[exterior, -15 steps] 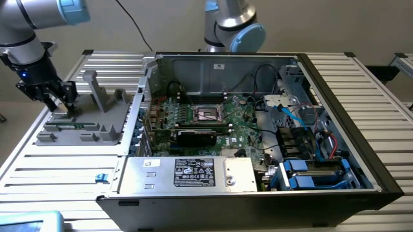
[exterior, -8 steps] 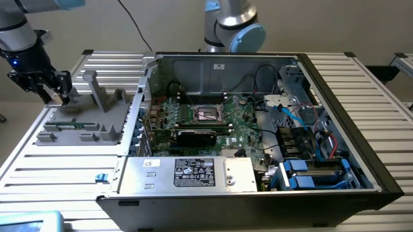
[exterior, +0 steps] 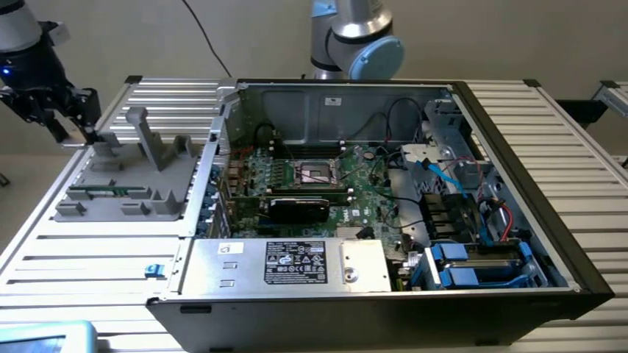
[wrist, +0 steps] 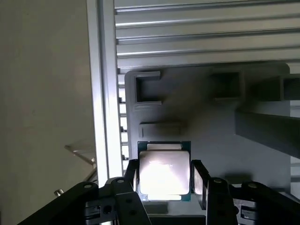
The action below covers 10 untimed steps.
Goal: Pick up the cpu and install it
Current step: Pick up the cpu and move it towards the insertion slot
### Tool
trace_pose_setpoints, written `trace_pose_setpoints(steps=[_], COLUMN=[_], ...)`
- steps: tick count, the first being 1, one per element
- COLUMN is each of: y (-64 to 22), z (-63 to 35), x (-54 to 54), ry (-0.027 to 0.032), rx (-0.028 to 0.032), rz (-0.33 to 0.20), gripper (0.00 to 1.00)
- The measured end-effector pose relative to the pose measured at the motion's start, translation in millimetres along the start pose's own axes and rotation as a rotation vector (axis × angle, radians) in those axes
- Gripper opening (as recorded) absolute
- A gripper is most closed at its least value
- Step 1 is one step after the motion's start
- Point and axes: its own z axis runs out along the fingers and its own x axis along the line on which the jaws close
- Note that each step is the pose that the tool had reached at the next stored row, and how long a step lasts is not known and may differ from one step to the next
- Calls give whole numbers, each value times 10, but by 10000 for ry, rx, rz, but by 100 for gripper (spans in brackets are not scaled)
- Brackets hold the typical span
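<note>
Black gripper (wrist: 164,165) is clamping cpu (wrist: 164,176) by opposite edges | fingers (wrist: 199,180) sitting chip-width apart | hovering over grey tray (wrist: 220,136)

Arm (exterior: 334,29): silver-grey tubular links, rounded joint housing, pale blue cap (exterior: 378,57). Wrist segment (exterior: 18,26) silver-grey, then black below; small blue light (exterior: 8,71) on black part. Gripper (exterior: 73,123): black, blocky. Wrist view: black angular linkage bars (wrist: 70,201) (one set per side), round pivot screws (wrist: 121,181), narrow fingers (wrist: 198,180) with pale shiny inner faces.
</note>
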Motion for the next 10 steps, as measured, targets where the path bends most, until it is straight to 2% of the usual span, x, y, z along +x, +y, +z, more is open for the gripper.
trace_pose_setpoints(steps=[7,10], y=[12,21], z=[-319,-456], x=[-30,-86], ry=[2,2], rx=[1,1], rz=[0,0], gripper=[55,55])
